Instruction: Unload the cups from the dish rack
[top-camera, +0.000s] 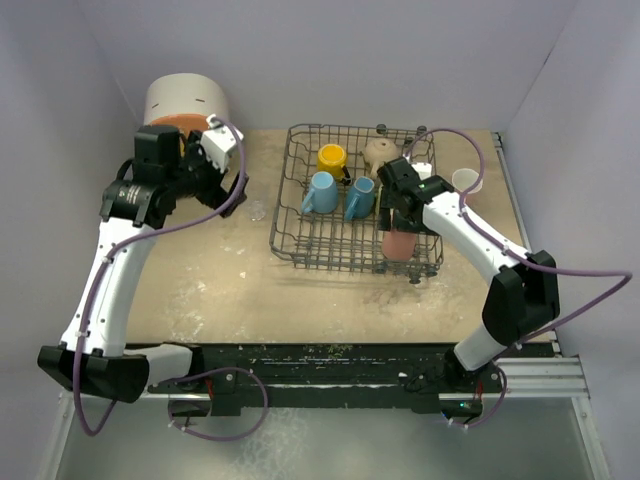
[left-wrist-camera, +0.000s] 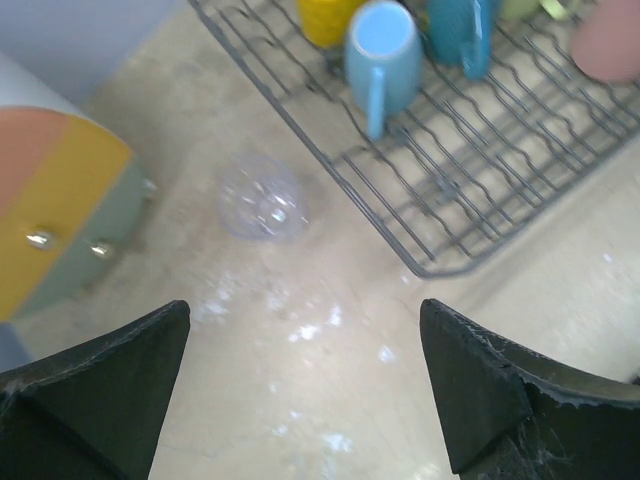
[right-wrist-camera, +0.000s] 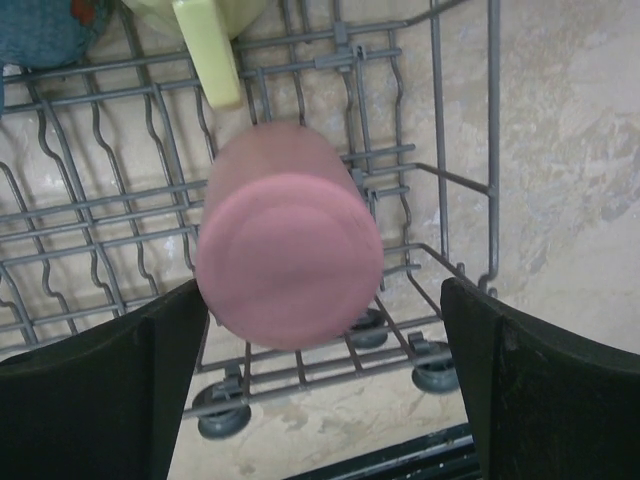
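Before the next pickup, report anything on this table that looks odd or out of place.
The table is speckled with white flecks and smears, perhaps spilled powder, thickest near the tiny clear glass, which sits alone between the drawer box and the dish rack. Nothing looks broken.

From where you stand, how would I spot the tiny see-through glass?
Find the dark wire dish rack mid-table. Left of it, toward the rounded drawer box, the clear glass sits on the tabletop. Unlike the coloured mugs in the rack, it is transparent.
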